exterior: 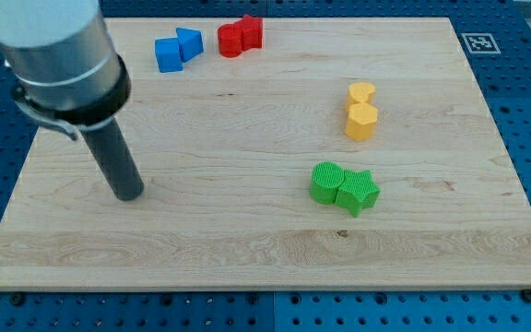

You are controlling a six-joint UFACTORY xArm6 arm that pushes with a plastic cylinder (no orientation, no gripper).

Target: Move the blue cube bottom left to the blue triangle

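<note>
The blue cube sits near the board's top edge, left of centre. The blue triangle touches it on its upper right side. My tip rests on the board at the view's left, well below the two blue blocks and slightly to their left, apart from every block.
Two red blocks sit together at the top, right of the blue pair. A yellow heart and a yellow hexagon stand at the right of centre. A green round block and a green star touch lower down. The wooden board lies on a blue pegboard.
</note>
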